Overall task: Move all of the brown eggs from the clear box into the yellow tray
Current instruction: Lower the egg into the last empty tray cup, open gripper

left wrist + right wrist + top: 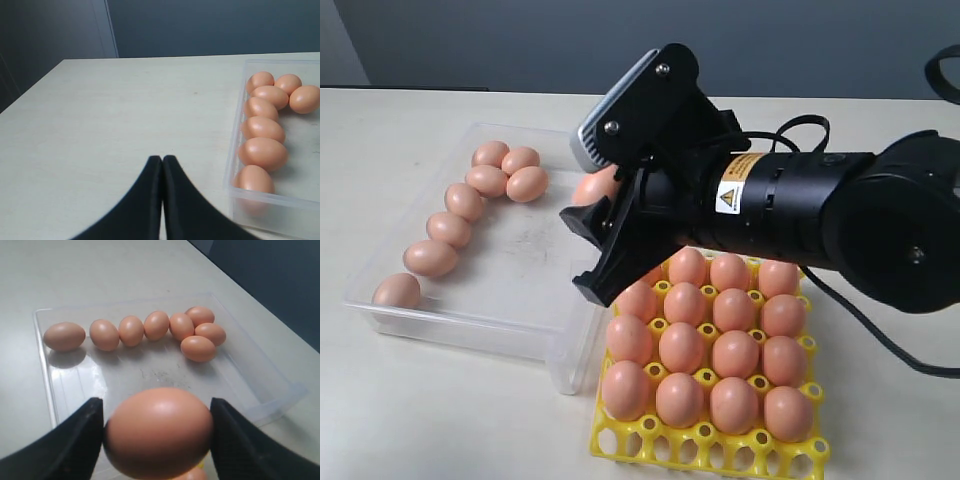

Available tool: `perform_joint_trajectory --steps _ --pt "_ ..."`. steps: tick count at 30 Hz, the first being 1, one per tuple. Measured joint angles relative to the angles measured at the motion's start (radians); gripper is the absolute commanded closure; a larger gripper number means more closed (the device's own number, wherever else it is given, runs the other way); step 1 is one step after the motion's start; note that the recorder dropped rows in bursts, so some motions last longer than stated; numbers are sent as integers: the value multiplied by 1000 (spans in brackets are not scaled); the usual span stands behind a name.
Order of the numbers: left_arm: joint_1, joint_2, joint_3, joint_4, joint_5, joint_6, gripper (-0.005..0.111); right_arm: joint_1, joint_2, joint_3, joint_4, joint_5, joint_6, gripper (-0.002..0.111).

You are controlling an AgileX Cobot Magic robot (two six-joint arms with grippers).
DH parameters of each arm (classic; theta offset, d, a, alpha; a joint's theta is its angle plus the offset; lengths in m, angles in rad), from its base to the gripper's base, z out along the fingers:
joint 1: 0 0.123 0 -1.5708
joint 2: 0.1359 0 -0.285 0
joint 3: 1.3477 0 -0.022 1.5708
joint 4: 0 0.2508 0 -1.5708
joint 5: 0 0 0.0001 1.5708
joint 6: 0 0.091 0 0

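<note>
1. A pale table (420, 420) holds everything.
2. The clear box (520, 262) sits on the left, with eight brown eggs (448, 228) along its left edge.
3. The yellow tray (705, 447), just beside the box, is nearly full of eggs.
4. The right gripper (156, 440) hovers over the box's right edge, clamping one brown egg (160, 410).
5. The left gripper (162, 167) is pressed closed and empty, outside the box.

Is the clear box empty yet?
No, eight brown eggs lie in the clear box, in a line with a small cluster at one end.
</note>
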Motion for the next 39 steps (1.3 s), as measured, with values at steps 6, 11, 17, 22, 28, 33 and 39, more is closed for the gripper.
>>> perform_joint_trajectory --steps 6,11,17,22,28,33,39 --pt "0 0 0 0 0 0 106 -18 0 122 0 -34 0 109" --pt "0 0 0 0 0 0 106 -23 -114 276 58 -47 0 109" --pt "0 0 0 0 0 0 106 -23 -424 359 107 99 0 109" --pt "0 0 0 0 0 0 106 -23 -520 359 107 267 40 109" --pt "0 0 0 0 0 0 106 -23 -522 361 102 434 50 109" --pt "0 0 0 0 0 0 106 -23 -522 361 45 489 98 109" --pt "0 0 0 0 0 0 106 -23 -476 361 17 190 128 109"
